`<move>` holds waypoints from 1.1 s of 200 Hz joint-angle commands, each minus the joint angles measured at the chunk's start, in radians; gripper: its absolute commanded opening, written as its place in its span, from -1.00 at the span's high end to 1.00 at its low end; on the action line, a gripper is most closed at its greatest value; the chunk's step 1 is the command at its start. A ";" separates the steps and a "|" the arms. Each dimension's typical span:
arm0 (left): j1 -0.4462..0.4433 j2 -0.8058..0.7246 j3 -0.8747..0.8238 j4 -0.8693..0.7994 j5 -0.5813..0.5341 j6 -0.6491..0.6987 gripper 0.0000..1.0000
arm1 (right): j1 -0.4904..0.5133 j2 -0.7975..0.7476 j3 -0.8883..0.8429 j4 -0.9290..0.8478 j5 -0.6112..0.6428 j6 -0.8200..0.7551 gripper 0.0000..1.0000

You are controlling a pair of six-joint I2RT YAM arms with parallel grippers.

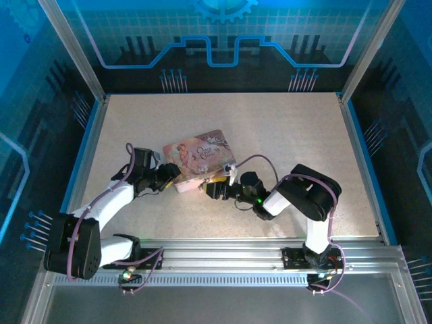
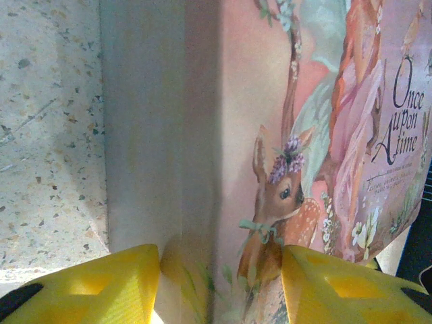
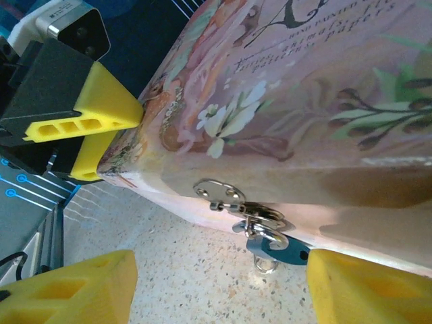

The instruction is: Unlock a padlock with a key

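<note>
We see the padlock (image 3: 282, 248) hanging from a silver hasp (image 3: 219, 194) on the near side wall of a pink tin (image 3: 317, 88). In the right wrist view its body looks bluish-dark, and a thin shackle loops up through the hasp. A small silver ring (image 3: 264, 265) shows just under the body; we cannot tell what it belongs to. The padlock hangs just above the speckled table (image 3: 196, 270).

The right gripper (image 3: 221, 287) faces this wall. Its two yellow fingers (image 3: 67, 290) are spread wide and hold nothing. The padlock sits between them in the view, closer to the right finger and not touching either.

The tin lies flat near the middle of the table (image 1: 304, 135), lid up, turned at a slant. The lid shows a fawn and the words "Once upon a time".

At the tin's left end, the left gripper (image 2: 221, 287) has one yellow finger (image 2: 88, 287) on either side of the tin's corner. In the right wrist view those fingers press against the tin's lid edge and side, so we read them as clamped on the tin.

From above, both arms reach in from the near edge. The left gripper (image 1: 169, 177) meets the tin (image 1: 199, 156) from the left, and the right gripper (image 1: 213, 190) meets it from the near right.
</note>
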 commanded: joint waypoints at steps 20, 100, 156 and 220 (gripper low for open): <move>-0.007 0.001 -0.029 -0.038 0.028 -0.010 -0.02 | 0.014 0.075 0.027 0.152 0.000 -0.033 -0.33; -0.007 0.004 -0.029 -0.038 0.027 -0.013 -0.02 | 0.015 0.144 0.067 0.208 -0.028 -0.034 -0.29; -0.007 0.006 -0.029 -0.039 0.024 -0.011 -0.01 | 0.016 0.141 0.067 0.207 -0.056 -0.044 -0.12; -0.008 0.001 -0.030 -0.043 0.021 -0.012 -0.01 | 0.016 0.141 0.056 0.188 -0.052 -0.049 0.19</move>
